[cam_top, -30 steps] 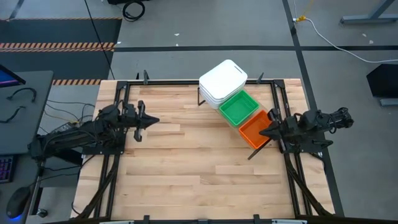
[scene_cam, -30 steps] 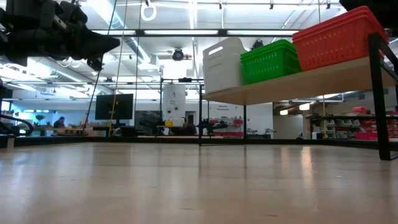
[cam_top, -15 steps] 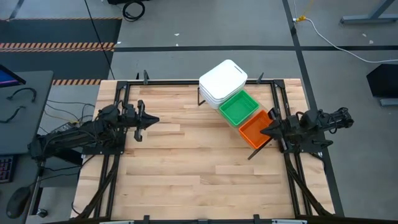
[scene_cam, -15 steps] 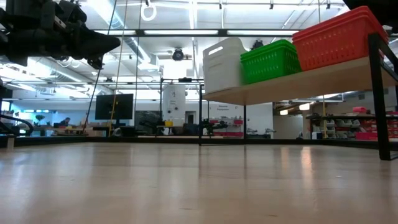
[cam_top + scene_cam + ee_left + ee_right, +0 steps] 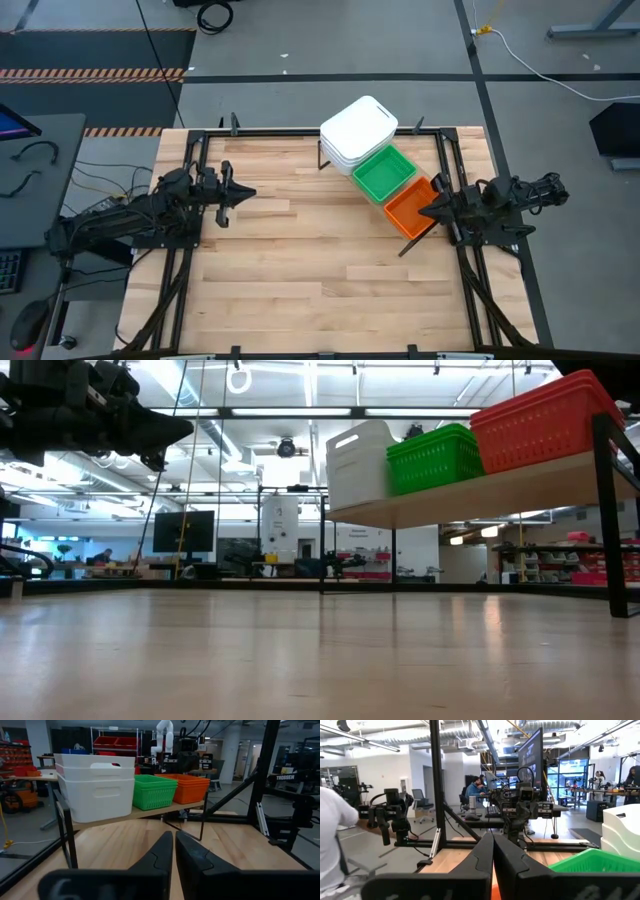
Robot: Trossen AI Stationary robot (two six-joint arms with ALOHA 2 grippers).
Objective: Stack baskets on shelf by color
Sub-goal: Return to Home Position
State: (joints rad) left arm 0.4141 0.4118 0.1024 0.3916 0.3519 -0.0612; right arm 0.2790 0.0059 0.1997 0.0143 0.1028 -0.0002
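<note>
The shelf (image 5: 480, 495) stands slanted at the table's far right. On it sit a white stack of baskets (image 5: 358, 130), a green stack (image 5: 384, 173) and an orange stack (image 5: 408, 210), side by side. The left wrist view shows them in the same order: white (image 5: 95, 785), green (image 5: 152, 791), orange (image 5: 189, 787). My left gripper (image 5: 250, 194) hangs shut over the table's left part, pointing level at the shelf from a distance. My right gripper (image 5: 420, 212) is shut beside the orange stack's right end and holds nothing.
Black frame rails (image 5: 190, 250) run along the table's left and right sides. The bare wooden tabletop (image 5: 320, 280) stretches across the middle and near part. In the room beyond, a person's white sleeve (image 5: 332, 835) shows, and seated people farther off.
</note>
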